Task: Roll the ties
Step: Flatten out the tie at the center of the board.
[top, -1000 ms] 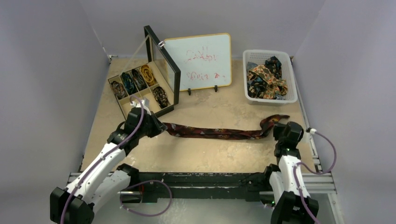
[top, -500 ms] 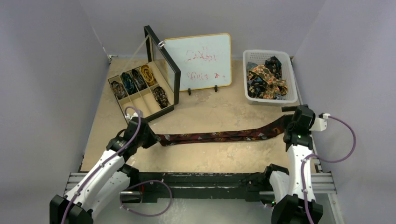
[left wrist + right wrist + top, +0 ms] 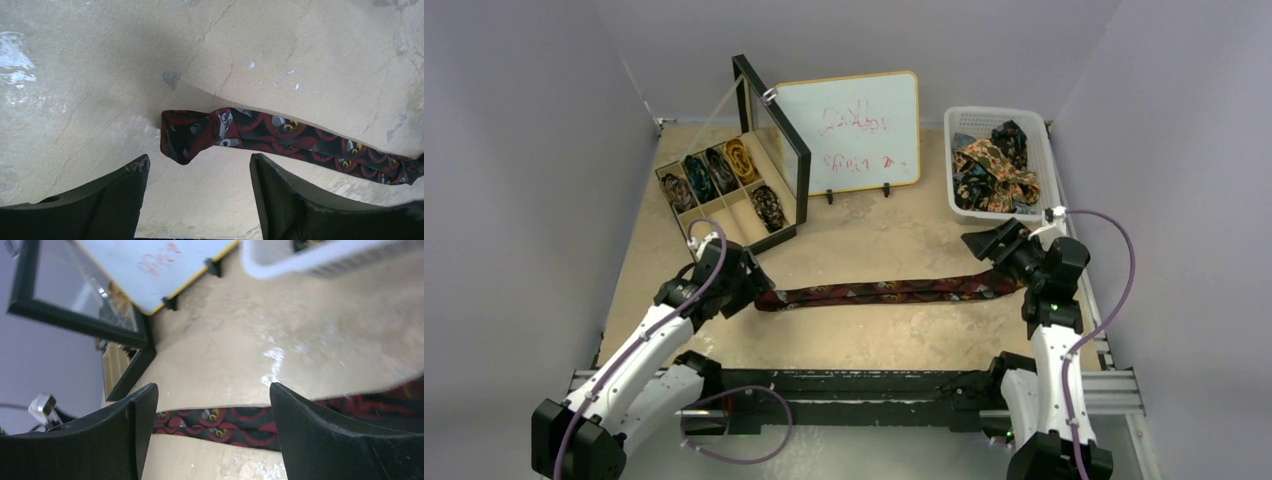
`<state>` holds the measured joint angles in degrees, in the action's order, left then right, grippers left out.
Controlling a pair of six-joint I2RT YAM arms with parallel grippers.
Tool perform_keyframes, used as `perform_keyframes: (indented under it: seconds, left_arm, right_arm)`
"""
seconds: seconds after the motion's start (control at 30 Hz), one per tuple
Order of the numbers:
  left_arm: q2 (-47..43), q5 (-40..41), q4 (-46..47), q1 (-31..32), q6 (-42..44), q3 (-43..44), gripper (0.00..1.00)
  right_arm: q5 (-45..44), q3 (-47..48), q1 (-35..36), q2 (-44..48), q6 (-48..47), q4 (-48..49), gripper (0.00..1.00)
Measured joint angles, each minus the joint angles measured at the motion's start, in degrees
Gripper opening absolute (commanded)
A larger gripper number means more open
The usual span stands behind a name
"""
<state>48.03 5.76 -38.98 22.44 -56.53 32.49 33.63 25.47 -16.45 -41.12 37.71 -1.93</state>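
Jaws on both arms stand apart now; a second ago both were shut on the maroon tie [image 3: 884, 291]. It lies released, stretched straight on the desk [image 3: 874, 240], in front of the whiteboard [image 3: 849, 130]. Rolling, I judge, can begin from one end.

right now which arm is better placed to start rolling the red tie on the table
Left, probably. The left tool, open, hangs right over the tie where its end is folded over. The right tool, also open, only faces a flat stretch further along.
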Motion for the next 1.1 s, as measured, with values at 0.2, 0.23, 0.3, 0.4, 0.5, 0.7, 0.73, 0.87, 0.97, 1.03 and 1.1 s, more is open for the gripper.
perform_keyframes:
  seconds: [0.2, 0.23, 0.3, 0.4, 0.5, 0.7, 0.73, 0.87, 0.97, 1.03, 1.1]
  left_arm:
    - [-1.4, 1.7, -2.8, 0.0, -2.3, 3.0, 0.77]
    - [-1.4, 1.9, -2.9, 0.0, -2.5, 3.4, 0.78]
    - [-1.2, 2.2, -3.1, -0.1, -2.5, 3.8, 0.79]
    - [0.3, 1.8, -3.1, -0.2, -1.8, 4.0, 0.80]
    - [2.4, 0.5, -3.0, -0.3, -0.6, 4.0, 0.80]
    - [4.7, -3.3, -0.3, -1.3, 0.4, 3.5, 0.80]
    - [5.4, -4.0, 0.2, -1.6, 0.6, 3.3, 0.79]
    - [10.3, -6.4, 1.6, -3.3, 0.9, 2.8, 0.78]
    - [11.3, -8.1, 2.2, -5.1, 1.6, 1.5, 0.78]
    - [11.2, -8.7, 2.2, -6.6, 1.9, 1.0, 0.77]
    - [11.0, -9.0, 2.3, -8.5, 2.2, 0.6, 0.77]
  right_arm:
    - [1.0, 1.8, 12.2, 0.3, -1.9, 8.5, 0.83]
    - [0.0, 2.1, 15.5, 0.0, -2.3, 9.4, 0.83]
    - [-1.8, 3.1, 21.5, -1.2, -3.3, 10.4, 0.83]
    - [-6.1, 6.9, 28.3, -6.2, -5.8, 10.0, 0.81]
    - [-11.7, 12.3, 34.5, -14.6, -8.4, 8.6, 0.81]
    - [-20.2, 15.3, 50.8, -27.3, -13.6, 8.3, 0.80]
    - [-20.5, 15.3, 52.9, -28.4, -14.8, 8.9, 0.80]
    - [-20.6, 14.9, 59.8, -31.4, -18.9, 15.0, 0.75]
    - [-20.6, 15.0, 63.6, -34.9, -20.5, 21.7, 0.70]
    - [-20.9, 15.2, 65.8, -38.3, -21.4, 24.6, 0.65]
    - [-21.3, 17.0, 68.4, -43.7, -22.5, 26.2, 0.53]
